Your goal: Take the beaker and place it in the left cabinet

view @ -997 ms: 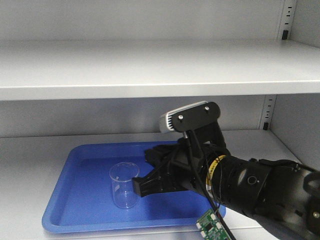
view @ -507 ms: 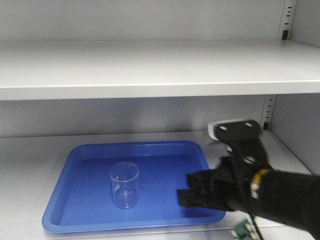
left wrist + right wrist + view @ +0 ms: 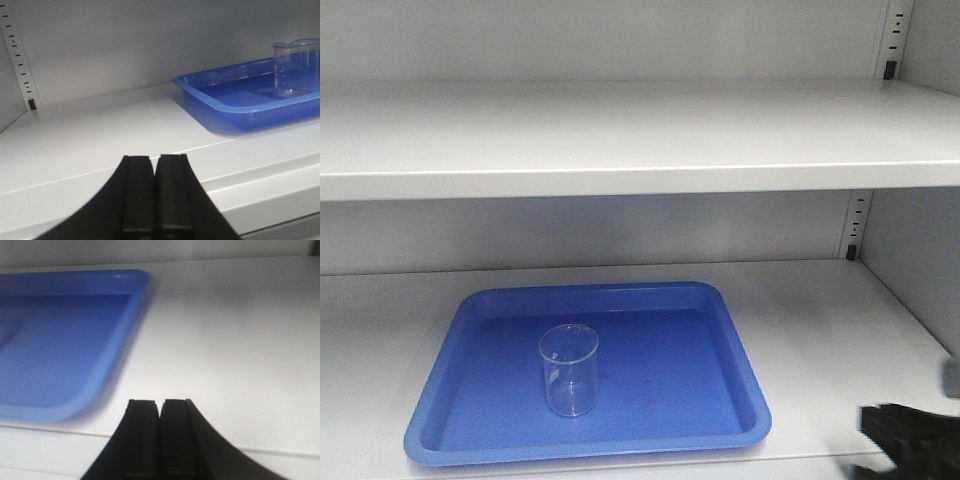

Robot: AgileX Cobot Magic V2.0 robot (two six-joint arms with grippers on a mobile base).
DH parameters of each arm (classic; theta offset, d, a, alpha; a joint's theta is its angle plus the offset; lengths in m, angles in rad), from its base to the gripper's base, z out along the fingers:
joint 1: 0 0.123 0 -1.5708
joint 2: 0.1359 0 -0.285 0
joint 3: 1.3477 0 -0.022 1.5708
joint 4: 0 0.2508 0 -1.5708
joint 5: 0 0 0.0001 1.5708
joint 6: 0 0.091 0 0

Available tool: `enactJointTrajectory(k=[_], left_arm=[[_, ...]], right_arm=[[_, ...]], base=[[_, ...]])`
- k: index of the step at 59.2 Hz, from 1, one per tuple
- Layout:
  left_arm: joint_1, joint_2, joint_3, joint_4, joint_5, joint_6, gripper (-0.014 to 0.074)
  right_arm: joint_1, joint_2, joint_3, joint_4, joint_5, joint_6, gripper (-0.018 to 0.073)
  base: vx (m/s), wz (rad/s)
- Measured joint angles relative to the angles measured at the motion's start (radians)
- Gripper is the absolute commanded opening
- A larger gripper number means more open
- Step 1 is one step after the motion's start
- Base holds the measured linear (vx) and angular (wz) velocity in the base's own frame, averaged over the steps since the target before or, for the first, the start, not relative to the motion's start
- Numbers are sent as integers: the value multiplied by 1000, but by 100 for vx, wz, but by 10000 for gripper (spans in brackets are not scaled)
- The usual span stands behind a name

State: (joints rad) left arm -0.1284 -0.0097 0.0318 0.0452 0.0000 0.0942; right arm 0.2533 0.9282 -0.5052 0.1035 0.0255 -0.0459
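Note:
The clear glass beaker stands upright in a blue tray on the lower shelf of the light grey cabinet. It also shows at the far right of the left wrist view, standing in the tray. My left gripper is shut and empty, low at the shelf's front edge, left of the tray. My right gripper is shut and empty, over the bare shelf right of the tray. Only a dark part of the right arm shows at the front view's bottom right corner.
A second shelf runs above the tray. Slotted upright strips stand at the cabinet's back right and back left. The cabinet's right wall closes that side.
My right arm has drawn back from beside the beaker, moving right and down to the frame's corner. The beaker stays upright in the tray, released.

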Motion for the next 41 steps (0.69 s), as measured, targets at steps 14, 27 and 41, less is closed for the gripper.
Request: enactJointTrajectory(k=[14, 27, 41], left_arm=[[0, 0, 0, 0, 0, 0, 1], [0, 0, 0, 0, 0, 0, 1], [0, 0, 0, 0, 0, 0, 1]], right_arm=[[-79, -226, 175, -1, -6, -110, -6], [-102, -558, 384, -16, -17, -153, -6], [-156, -907, 534, -26, 86, -153, -6]], base=[[0, 0], [0, 0], [0, 0]])
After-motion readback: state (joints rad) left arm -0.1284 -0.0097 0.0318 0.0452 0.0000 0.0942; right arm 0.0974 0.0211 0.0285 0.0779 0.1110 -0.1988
